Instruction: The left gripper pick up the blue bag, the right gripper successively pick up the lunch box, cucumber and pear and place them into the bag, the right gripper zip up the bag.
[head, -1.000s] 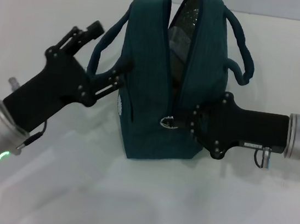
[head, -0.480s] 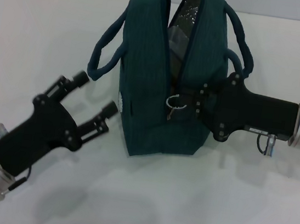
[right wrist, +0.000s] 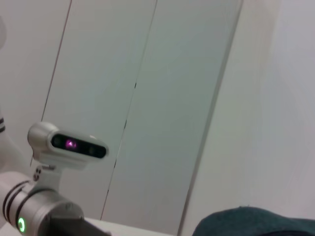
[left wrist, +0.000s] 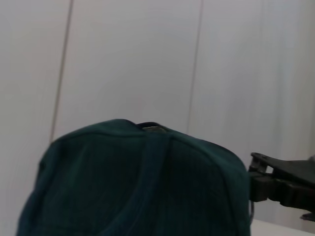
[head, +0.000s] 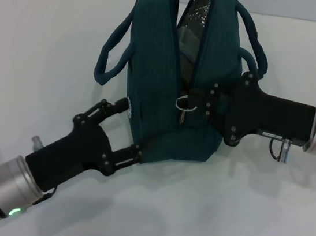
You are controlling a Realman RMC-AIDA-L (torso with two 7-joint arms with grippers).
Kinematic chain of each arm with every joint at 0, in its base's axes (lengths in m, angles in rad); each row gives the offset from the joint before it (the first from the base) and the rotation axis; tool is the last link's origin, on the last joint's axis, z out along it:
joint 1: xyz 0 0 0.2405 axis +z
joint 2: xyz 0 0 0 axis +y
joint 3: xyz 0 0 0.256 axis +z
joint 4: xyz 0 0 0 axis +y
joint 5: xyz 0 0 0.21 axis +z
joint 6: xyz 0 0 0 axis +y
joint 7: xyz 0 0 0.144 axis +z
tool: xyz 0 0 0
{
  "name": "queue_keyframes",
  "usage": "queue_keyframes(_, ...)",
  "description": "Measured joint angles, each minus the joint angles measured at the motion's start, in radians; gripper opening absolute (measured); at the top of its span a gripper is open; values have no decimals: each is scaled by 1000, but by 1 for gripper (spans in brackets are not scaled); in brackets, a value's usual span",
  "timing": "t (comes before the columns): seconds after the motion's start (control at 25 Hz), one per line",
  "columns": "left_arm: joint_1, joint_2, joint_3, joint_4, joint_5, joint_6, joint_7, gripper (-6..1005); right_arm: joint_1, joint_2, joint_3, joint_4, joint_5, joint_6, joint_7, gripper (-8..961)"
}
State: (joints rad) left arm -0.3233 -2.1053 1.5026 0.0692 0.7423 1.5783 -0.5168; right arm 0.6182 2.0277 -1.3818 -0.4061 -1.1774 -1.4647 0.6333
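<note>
The blue bag [head: 161, 95] stands in the middle of the white table with its top gaping and silver lining showing. Its silver ring pull [head: 184, 104] hangs halfway up the near side. My right gripper [head: 200, 100] reaches in from the right and is shut on the zipper slider beside the ring. My left gripper [head: 131, 127] is open, with its fingers spread against the bag's lower near-left corner. The bag also fills the lower part of the left wrist view [left wrist: 133, 182] and shows in the right wrist view [right wrist: 256, 223]. The lunch box, cucumber and pear are out of view.
The bag's two loop handles [head: 111, 53] stick out to the left and right. The white table [head: 220, 219] spreads around the bag, with a wall edge at the back. The left arm's cuff [right wrist: 29, 211] shows in the right wrist view.
My left gripper let go of the left handle, drew back, then came in against the bag's lower near corner. My right gripper moved the ring pull up the bag's side.
</note>
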Motion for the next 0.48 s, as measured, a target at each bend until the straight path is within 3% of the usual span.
queue_keyframes(0.48, -46, -2, 60, 13, -12, -106, -14, 880, -23, 0, -77, -4, 98, 0, -19, 9)
